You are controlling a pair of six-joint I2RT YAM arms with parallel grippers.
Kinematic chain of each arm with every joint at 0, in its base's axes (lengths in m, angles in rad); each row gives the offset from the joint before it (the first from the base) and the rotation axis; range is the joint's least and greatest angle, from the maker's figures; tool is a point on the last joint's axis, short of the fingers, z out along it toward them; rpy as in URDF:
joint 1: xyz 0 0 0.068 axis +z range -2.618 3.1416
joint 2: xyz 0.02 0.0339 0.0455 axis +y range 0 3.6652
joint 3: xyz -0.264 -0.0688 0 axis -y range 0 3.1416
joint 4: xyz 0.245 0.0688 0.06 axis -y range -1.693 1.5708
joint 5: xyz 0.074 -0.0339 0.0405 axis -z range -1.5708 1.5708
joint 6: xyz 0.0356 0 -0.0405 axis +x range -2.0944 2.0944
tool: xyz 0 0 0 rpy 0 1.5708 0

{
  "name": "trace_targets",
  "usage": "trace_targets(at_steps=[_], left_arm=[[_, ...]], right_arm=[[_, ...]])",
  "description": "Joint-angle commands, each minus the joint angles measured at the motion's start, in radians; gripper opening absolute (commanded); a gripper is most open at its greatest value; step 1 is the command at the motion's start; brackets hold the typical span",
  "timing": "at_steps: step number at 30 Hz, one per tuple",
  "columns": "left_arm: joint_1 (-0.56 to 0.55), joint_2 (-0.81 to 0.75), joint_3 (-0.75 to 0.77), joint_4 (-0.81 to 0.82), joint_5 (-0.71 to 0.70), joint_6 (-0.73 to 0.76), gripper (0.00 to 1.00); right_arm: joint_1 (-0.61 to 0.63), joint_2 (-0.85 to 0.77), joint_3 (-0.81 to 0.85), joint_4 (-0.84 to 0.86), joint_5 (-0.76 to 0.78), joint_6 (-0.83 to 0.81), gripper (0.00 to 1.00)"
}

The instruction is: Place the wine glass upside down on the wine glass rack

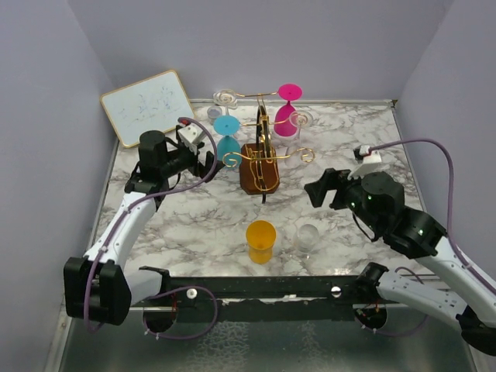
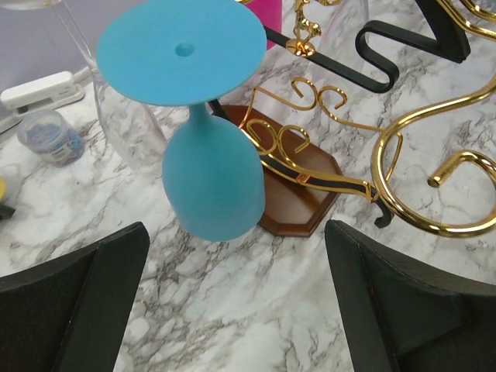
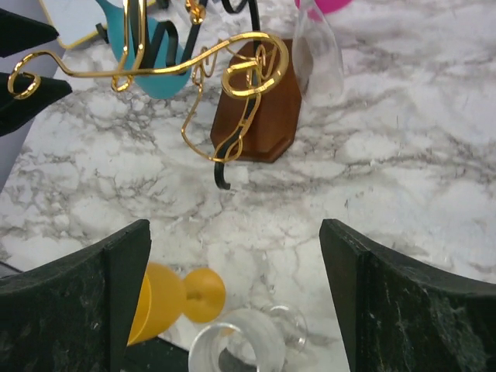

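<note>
The wine glass rack [image 1: 260, 152] is a gold wire stand on a brown wooden base [image 1: 259, 177] at mid-table. A blue wine glass [image 1: 227, 137] hangs upside down on its left side, and a pink one [image 1: 287, 108] at its back right. A yellow wine glass [image 1: 260, 240] and a clear wine glass [image 1: 308, 239] stand upright near the front. My left gripper [image 1: 203, 152] is open and empty, just left of the blue glass [image 2: 209, 182]. My right gripper [image 1: 318, 190] is open and empty, above the table right of the rack, with the yellow glass [image 3: 167, 298] and clear glass [image 3: 236, 349] below it.
A small whiteboard [image 1: 147, 105] leans at the back left. Clear glasses hang on the rack's back arms [image 1: 225, 99] and right arm [image 1: 301, 120]. A small jar [image 2: 50, 138] and a white object [image 2: 43, 89] lie behind the blue glass. Grey walls enclose the marble table [image 1: 194, 225].
</note>
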Motion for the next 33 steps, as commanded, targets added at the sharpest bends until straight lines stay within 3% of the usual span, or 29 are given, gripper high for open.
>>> trace_targets(at_steps=[1, 8, 14, 19, 26, 31, 33], left_arm=[[0.002, -0.097, 0.069, -0.371, -0.136, 0.140, 0.99], [0.005, -0.169, 0.168, -0.765, -0.262, 0.215, 0.99], [0.005, -0.286, 0.245, -1.024, -0.107, 0.296, 0.97], [0.000, -0.241, 0.347, -1.196, 0.026, 0.332, 0.91], [-0.064, -0.193, 0.395, -1.263, 0.091, 0.339, 0.89], [-0.063, -0.238, 0.371, -1.191, 0.070, 0.268, 0.89], [-0.056, -0.241, 0.376, -1.192, 0.032, 0.267, 0.89]], right_arm=[[0.001, -0.101, -0.016, -0.211, -0.053, 0.174, 0.87], [0.001, -0.105, -0.031, -0.332, -0.120, 0.220, 0.85], [0.001, -0.146, -0.104, -0.283, -0.130, 0.215, 0.86], [0.001, -0.126, -0.098, -0.281, -0.149, 0.186, 0.83], [0.001, -0.030, -0.046, -0.408, -0.185, 0.183, 0.72], [0.001, 0.043, -0.050, -0.458, -0.201, 0.175, 0.51], [0.001, 0.050, -0.044, -0.463, -0.208, 0.178, 0.48]])
